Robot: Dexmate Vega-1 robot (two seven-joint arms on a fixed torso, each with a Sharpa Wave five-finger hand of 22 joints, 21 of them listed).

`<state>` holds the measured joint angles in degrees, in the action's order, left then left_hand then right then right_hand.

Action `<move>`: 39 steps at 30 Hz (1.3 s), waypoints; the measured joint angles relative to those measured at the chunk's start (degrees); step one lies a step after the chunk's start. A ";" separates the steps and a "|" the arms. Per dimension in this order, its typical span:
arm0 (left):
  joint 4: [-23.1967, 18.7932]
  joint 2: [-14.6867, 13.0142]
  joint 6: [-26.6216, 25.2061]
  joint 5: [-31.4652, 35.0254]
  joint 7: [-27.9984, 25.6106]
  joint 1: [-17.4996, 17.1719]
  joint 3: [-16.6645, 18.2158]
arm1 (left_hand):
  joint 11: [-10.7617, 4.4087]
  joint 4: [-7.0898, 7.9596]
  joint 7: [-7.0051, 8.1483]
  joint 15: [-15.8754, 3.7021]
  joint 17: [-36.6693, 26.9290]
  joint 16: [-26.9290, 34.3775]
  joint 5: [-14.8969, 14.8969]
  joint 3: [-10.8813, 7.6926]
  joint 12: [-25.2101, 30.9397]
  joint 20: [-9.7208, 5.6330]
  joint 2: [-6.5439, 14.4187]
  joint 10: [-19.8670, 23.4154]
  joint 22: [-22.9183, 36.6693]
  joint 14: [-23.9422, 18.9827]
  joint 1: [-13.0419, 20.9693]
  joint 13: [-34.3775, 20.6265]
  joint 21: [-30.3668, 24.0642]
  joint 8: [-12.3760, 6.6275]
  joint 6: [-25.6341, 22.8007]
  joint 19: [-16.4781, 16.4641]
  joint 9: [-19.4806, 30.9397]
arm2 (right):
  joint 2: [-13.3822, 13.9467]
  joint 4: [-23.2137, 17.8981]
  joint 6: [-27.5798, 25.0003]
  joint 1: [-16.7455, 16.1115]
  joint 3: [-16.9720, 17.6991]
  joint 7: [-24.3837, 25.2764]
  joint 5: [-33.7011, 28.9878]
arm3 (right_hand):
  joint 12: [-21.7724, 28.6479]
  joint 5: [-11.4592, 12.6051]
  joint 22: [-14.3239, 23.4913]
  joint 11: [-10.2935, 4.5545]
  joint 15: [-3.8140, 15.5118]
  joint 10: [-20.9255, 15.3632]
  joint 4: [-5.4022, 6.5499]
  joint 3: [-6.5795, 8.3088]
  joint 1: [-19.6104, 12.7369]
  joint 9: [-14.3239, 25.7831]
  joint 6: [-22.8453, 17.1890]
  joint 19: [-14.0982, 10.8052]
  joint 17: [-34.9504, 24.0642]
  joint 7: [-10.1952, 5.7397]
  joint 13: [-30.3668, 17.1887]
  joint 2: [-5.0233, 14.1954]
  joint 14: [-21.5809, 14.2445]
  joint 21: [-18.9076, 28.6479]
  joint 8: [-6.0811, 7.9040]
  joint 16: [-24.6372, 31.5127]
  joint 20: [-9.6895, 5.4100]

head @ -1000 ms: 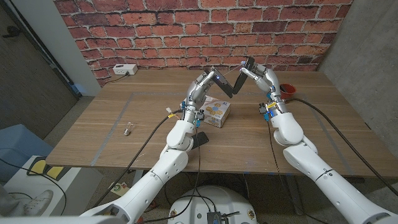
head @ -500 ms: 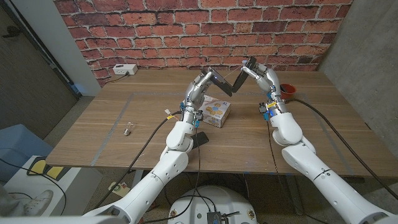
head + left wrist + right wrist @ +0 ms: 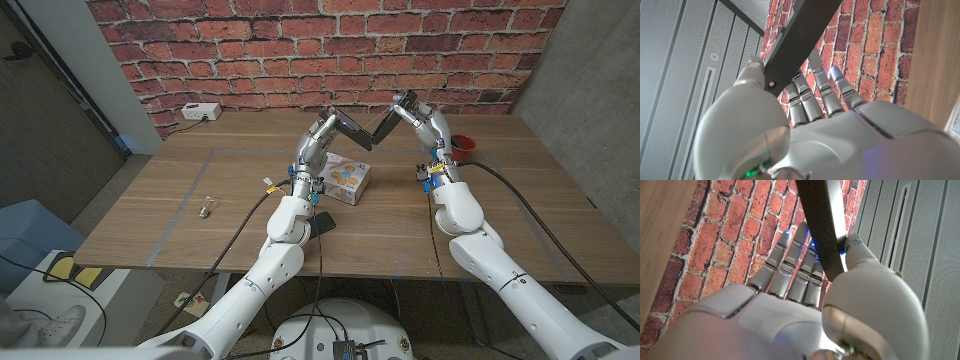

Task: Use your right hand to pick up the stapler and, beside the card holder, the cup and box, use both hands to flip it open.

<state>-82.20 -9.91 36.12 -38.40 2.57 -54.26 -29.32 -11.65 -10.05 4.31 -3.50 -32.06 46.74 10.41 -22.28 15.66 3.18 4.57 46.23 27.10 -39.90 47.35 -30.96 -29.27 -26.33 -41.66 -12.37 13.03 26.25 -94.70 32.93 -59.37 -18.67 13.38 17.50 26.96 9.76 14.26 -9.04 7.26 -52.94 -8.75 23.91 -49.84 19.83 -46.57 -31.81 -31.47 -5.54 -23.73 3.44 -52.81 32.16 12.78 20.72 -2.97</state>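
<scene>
Far over on the left of the wooden table [image 3: 200, 225] lies a small shiny clip-like thing [image 3: 206, 208] (too small to name with certainty), and a white power strip [image 3: 201, 112] sits back by the brick wall [image 3: 250, 50]. Moving right, the left hand [image 3: 322, 133] is raised above the table and grips one dark arm of the stapler [image 3: 362, 131]; from its wrist camera, fingers [image 3: 810, 100] lie along the flat, matte black bar with the thumb clamped on the other side. Beneath it rests the box [image 3: 347, 178], pale printed cardboard, and a dark flat object [image 3: 322, 223] nearer the table's front edge, possibly the card holder. The stapler hangs in mid-air between the hands, splayed into a wide V, so I judge the flip-open is well under way, each hand pulling one half outward. The right hand [image 3: 418, 115] pinches the other arm the same way. Beyond it stands the small red cup [image 3: 461, 146], round and glossy.
</scene>
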 measured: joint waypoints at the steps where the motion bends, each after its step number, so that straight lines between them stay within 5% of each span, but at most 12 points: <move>1: 0.08 0.16 0.15 -0.21 0.06 0.00 0.05 | 0.06 -0.14 0.00 -0.01 1.05 -0.91 0.00 -0.14 0.00 -0.04 0.00 -0.11 -0.03 -0.33 0.00 0.00 0.00 0.01 0.00 0.03 -0.02 | -0.12 0.02 0.08 -0.04 0.08 0.11 0.08 | 0.00 0.00 0.00 0.00 0.00 0.00 0.00 0.00 0.00 0.00 0.00 0.00 0.00 0.00 0.00 0.00 0.00 0.00 -0.01 0.00 0.00; 39: 1.43 2.84 3.54 -2.88 3.04 0.41 0.52 | 0.49 -0.62 0.01 -0.39 3.19 -13.06 -0.06 -2.34 -0.14 -1.04 0.06 -0.73 -0.82 -1.37 -0.06 0.32 -2.17 1.10 -0.01 0.20 -0.13 | -2.61 -0.25 -0.45 -0.83 1.19 0.81 5.53 | -0.17 0.01 -0.02 0.00 0.00 0.00 0.08 -0.05 -0.01 -0.02 0.00 0.31 -0.28 0.00 -0.01 -0.03 0.00 1.34 0.20 0.00 0.11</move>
<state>-80.77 -7.07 39.67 -41.28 5.61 -53.85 -28.80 -11.16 -10.67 4.31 -3.89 -28.87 33.68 10.35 -24.62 15.52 2.14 4.64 45.50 26.28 -41.27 47.29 -30.64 -31.45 -25.24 -41.68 -12.17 12.90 23.64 -94.96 32.48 -60.20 -17.48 14.18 23.03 26.78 9.77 14.24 -9.04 7.26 -52.94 -8.67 23.86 -49.85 19.81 -46.57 -31.51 -31.75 -5.54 -23.74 3.41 -52.81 33.50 12.98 20.72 -2.85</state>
